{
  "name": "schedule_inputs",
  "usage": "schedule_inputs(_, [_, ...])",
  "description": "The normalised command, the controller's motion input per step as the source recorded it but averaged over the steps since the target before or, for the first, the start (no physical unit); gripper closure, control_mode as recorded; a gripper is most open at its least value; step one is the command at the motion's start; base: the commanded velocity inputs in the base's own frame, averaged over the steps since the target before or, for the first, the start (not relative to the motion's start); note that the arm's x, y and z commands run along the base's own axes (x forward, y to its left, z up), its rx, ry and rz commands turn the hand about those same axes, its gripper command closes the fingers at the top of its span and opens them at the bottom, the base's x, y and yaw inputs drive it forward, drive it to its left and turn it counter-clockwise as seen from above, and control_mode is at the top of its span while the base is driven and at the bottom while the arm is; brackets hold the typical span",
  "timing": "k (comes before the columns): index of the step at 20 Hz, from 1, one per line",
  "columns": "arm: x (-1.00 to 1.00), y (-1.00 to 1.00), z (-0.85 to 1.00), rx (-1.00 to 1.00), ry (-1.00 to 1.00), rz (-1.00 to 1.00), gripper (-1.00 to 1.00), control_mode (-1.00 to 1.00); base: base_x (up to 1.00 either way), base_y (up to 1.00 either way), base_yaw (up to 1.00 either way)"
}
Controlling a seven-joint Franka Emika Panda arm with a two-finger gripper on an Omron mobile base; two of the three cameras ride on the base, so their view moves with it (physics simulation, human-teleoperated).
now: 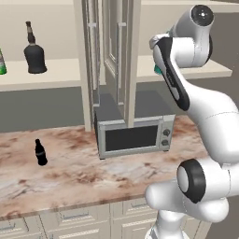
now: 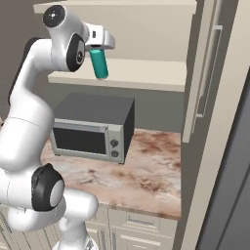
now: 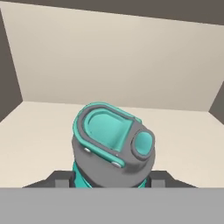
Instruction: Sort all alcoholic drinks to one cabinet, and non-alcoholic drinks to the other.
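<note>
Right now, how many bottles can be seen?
4: squat black bottle and green bottle on the left shelf, cola bottle on the counter, teal bottle in the gripper. Others may be hidden.

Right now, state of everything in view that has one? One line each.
gripper: shut on the teal bottle, raised in front of the right cabinet shelf.
teal bottle: held near its cap, hanging upright, cap on.
squat black bottle: upright on the left cabinet shelf.
green beer bottle: on the left shelf, cut off by the frame edge.
cola bottle: upright on the counter.
microwave: door closed.
</note>
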Motion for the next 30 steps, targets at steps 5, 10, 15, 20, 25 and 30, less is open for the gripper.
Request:
schedule_inputs(5, [0.3,0.0,-0.22,-0.01,0.0,0.03,1.0,-1.0,0.0,0.0,0.0])
schedule_inputs(10, [0.22,0.02,-0.16,-0.03,-0.02,0.03,1.0,-1.0,0.0,0.0,0.0])
schedule_inputs(15, [0.22,0.07,-0.41,-0.03,0.0,0.03,1.0,-1.0,0.0,0.0,0.0])
schedule_inputs(20, [0.4,0.01,-0.33,-0.02,0.0,0.03,1.0,-1.0,0.0,0.0,0.0])
schedule_inputs(25, [0.41,0.0,-0.01,-0.01,-0.05,0.02,1.0,-1.0,0.0,0.0,0.0])
schedule_inputs(30, [0.41,0.0,-0.19,-0.01,-0.01,0.02,1.0,-1.0,0.0,0.0,0.0])
